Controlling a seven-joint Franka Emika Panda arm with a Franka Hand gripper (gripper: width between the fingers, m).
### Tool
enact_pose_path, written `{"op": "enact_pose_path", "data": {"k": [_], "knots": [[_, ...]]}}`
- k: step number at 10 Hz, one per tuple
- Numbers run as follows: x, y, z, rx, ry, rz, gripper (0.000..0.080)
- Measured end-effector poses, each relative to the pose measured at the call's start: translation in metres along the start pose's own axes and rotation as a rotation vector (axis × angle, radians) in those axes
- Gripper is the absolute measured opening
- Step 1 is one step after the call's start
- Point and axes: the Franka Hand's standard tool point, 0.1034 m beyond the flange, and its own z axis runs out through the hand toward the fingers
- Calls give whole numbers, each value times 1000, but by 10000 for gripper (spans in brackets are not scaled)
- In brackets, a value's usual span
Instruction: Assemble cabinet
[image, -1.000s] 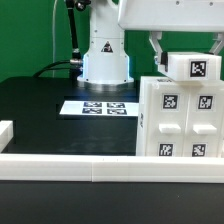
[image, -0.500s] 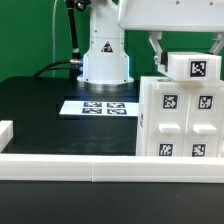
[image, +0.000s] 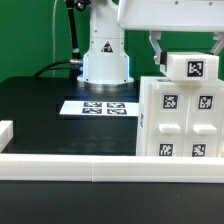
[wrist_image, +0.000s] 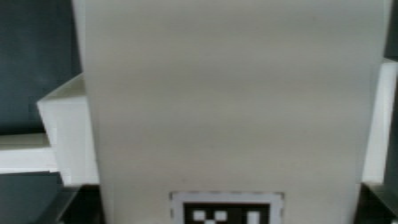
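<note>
The large white cabinet box (image: 180, 122) stands at the exterior view's right, with several marker tags on its front. A smaller white tagged panel piece (image: 196, 66) sits on top of it. My gripper (image: 189, 60) reaches down from above, one finger (image: 156, 50) at each side of this piece, and appears shut on it. In the wrist view the panel piece (wrist_image: 231, 100) fills most of the picture, its tag (wrist_image: 231, 208) at the edge. Part of the cabinet box (wrist_image: 63, 125) shows beside it. My fingertips are hidden there.
The marker board (image: 98, 106) lies flat on the black table in front of the robot base (image: 105, 55). A long low white rail (image: 70, 165) runs along the table's near edge, with a short piece (image: 5, 130) at the exterior view's left.
</note>
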Motion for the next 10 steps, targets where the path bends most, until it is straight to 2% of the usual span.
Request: {"op": "enact_pose_path", "data": {"k": [2, 10], "knots": [[-1, 0, 1, 1, 0, 198, 560], [0, -7, 2, 54, 19, 1202, 560]]}}
